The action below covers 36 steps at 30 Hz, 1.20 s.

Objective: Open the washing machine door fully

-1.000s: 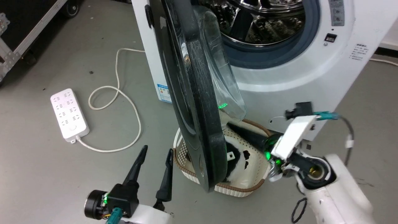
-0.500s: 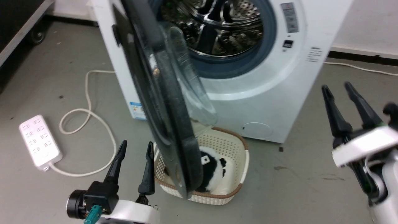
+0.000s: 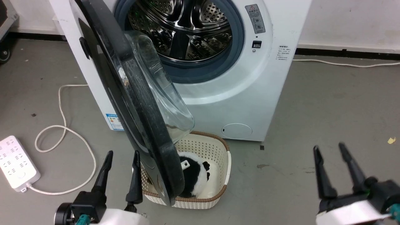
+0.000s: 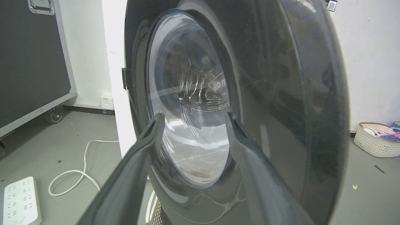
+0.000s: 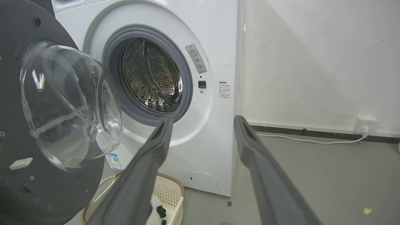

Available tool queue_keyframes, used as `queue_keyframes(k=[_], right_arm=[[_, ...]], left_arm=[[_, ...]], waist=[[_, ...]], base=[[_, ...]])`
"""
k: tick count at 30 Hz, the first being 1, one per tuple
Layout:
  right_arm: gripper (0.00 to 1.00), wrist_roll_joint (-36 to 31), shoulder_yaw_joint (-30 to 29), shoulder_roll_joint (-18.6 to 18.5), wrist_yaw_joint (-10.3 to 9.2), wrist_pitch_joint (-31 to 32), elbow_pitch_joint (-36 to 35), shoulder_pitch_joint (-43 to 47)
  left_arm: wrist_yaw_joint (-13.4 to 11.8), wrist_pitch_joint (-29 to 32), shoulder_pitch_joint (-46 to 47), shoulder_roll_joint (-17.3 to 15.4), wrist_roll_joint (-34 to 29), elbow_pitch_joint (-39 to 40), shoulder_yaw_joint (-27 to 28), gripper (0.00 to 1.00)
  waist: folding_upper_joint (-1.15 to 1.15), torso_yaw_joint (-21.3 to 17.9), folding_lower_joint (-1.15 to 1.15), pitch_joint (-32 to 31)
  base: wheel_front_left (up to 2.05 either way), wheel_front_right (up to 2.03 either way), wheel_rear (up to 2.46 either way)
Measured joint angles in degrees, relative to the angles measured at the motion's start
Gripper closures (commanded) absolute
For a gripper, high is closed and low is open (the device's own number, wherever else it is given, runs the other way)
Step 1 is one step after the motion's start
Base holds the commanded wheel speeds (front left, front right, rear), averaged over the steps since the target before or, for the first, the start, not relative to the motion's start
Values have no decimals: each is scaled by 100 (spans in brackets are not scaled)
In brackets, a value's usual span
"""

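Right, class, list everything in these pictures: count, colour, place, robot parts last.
washing machine: one, white, against the wall
door: one, black rim, clear glass, swung open
drum: one, steel, inside the machine
basket: one, cream, floor under the door
soft toy: one, black and white, in that basket
power strip: one, white, floor at left
second basket: one, white, by the wall
case: one, black, on wheels
left claw: one, dark, open, beside the door
right claw: one, dark, open, over the floor
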<state>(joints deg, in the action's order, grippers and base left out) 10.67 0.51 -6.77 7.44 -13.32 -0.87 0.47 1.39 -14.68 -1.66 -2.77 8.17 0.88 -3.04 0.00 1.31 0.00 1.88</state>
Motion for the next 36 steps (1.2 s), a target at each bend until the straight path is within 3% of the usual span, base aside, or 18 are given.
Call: queue_keyframes(k=[6,16,17,18,19,28,30,36], right_arm=[[0,55,-60,297,0,-69,113,296],[0,125,-47,349,0,-102,293,330],[0,125,-41,352,0,-112,305,330],[0,125,-37,354,0,-115,311,329],[0,126,-31,354,0,-116,314,328],[0,204,-11,361,0,-118,321,313],[0,202,21,363,0,-136,319,308],[0,202,52,364,0,-141,330,306]], left_arm=[[38,0,-148,1,-52,-157,40,0],[78,-1,-162,0,-55,-332,46,0],[78,0,-161,0,-51,-323,45,15],[79,0,-161,0,-51,-318,44,89],[97,0,-160,0,-51,-305,38,100],[74,-1,-144,1,-98,102,265,100],[-269,-4,226,0,259,929,775,100],[-348,-8,684,0,419,1879,1194,100]], waist=[[0,-17,0,-17],[0,17,0,-21],[0,19,0,-19],[0,20,0,-16],[0,20,0,-12],[0,63,0,-25],[0,68,0,-39],[0,35,0,-48]], base=[[0,0,0],[0,0,0],[0,0,0],[0,0,0],[0,0,0],[0,0,0],[0,0,0],[0,0,0]])
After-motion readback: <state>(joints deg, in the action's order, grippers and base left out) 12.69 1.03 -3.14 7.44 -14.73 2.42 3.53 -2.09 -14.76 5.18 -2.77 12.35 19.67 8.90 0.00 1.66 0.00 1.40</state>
